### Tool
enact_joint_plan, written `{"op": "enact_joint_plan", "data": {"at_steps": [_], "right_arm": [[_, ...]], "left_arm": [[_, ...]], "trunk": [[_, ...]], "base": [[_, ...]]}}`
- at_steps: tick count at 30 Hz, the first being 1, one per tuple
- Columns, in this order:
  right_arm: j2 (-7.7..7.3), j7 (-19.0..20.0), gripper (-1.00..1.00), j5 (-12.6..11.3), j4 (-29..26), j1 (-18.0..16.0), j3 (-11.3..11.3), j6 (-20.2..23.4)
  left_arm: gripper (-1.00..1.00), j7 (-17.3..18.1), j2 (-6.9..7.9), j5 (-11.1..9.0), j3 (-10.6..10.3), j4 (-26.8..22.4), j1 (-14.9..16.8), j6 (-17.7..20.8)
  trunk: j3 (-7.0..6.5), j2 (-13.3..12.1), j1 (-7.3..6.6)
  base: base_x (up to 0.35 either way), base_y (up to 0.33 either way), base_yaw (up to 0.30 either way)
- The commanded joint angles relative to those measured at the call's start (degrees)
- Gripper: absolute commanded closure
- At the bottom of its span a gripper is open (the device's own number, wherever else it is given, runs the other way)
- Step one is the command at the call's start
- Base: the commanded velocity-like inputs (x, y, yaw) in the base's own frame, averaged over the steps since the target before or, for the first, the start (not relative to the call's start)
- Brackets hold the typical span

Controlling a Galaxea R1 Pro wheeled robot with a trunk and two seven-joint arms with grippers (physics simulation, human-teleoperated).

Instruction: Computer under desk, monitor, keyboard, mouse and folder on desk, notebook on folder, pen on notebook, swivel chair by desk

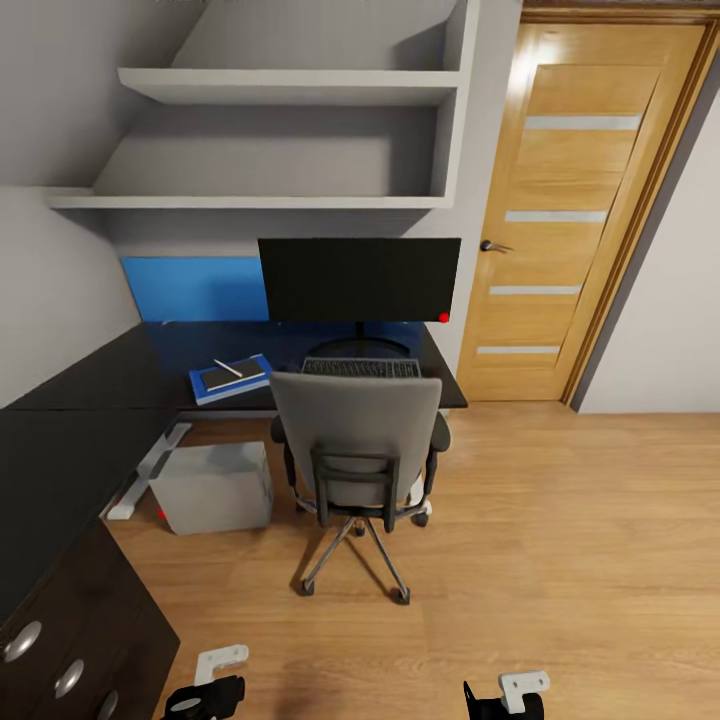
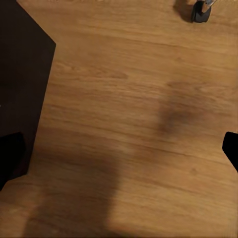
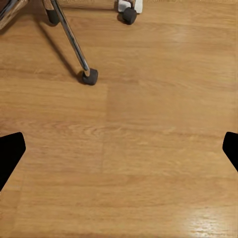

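Left gripper [image 2: 119,153]: fingertips sit at opposite edges of the left wrist view, jaws wide apart, nothing between them, only wood floor [image 2: 129,99] below. Dark cabinet [image 2: 20,74] corner lies just beside one fingertip; a chair caster [image 2: 201,12] is well ahead of it.

Right gripper [image 3: 119,151]: same state, spread apart and empty, fingertips at the frame edges over bare floor. Ahead of it are the swivel chair [image 1: 357,445] base legs and casters, the nearest caster [image 3: 90,77] well clear of the fingers.

In the head view both grippers hang low at the bottom edge, left [image 1: 205,690] and right [image 1: 505,695], with open floor between them and the chair.

Beyond the grippers, the chair is straight ahead, back facing the robot, pushed up to the desk [image 1: 180,350]. Keyboard [image 1: 361,368] is on the desk just past the chair back, directly in front of the monitor [image 1: 360,280]. Ahead and toward the left gripper's side, the blue folder [image 1: 232,380] lies on the desk with the dark notebook [image 1: 232,374] on it and the pen [image 1: 227,368] on the notebook. Computer [image 1: 213,487], a grey box, is on the floor under the desk, beside the chair on the left arm's side. Mouse: cannot tell, hidden or too small.

Farther out are wall shelves [image 1: 290,90] above the desk and a wooden door [image 1: 570,210] ahead on the right gripper's side.
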State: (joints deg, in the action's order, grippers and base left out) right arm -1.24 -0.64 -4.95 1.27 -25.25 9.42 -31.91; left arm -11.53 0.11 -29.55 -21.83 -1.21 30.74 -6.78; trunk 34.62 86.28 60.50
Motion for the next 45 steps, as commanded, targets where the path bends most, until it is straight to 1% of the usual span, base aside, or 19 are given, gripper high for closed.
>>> {"op": "enact_joint_plan", "data": {"at_steps": [1, 4, 9, 14, 15, 19, 45], "right_arm": [[0.01, -0.1, -1.00, -0.5, 0.1, -0.1, 0.5, -0.3], [0.01, -0.1, -1.00, -0.5, 0.1, -0.1, 0.5, -0.3], [0.01, -0.1, -1.00, -0.5, 0.1, -0.1, 0.5, -0.3], [0.01, -0.1, -1.00, -0.5, 0.1, -0.1, 0.5, -0.3], [0.01, -0.1, -1.00, -0.5, 0.1, -0.1, 0.5, -0.3], [0.01, -0.1, -1.00, -0.5, 0.1, -0.1, 0.5, -0.3], [0.01, -0.1, -1.00, -0.5, 0.1, -0.1, 0.5, -0.3]], "left_arm": [[-1.00, -0.2, -0.02, -0.5, -0.5, 0.0, 0.0, -0.1], [-1.00, -0.2, -0.12, -0.4, -0.5, 0.0, 0.0, 0.0], [-1.00, -0.2, -0.69, -0.4, -0.6, 0.0, 0.0, 0.2], [-1.00, -0.2, -1.00, -0.5, -0.6, 0.1, -0.4, 0.4], [-1.00, -0.2, -1.04, -0.5, -0.6, 0.0, -1.2, 0.4], [-1.00, -0.2, -1.09, -0.5, -0.6, 0.1, -1.7, 0.3], [-1.00, -0.2, -1.24, -0.3, -0.6, 0.0, -1.8, 0.0]], "trunk": [[-0.13, -0.4, -0.23], [-0.67, -1.6, -0.89], [-1.57, -3.6, -1.99], [-1.57, -3.6, -1.99], [-1.57, -3.6, -1.99], [-1.57, -3.6, -1.99], [-1.57, -3.6, -1.99]], "base": [[0.000, 0.000, 0.000], [0.000, 0.000, 0.000], [0.000, 0.000, 0.000], [0.000, 0.000, 0.000], [0.000, 0.000, 0.000], [0.000, 0.000, 0.000], [0.000, 0.000, 0.000]]}}
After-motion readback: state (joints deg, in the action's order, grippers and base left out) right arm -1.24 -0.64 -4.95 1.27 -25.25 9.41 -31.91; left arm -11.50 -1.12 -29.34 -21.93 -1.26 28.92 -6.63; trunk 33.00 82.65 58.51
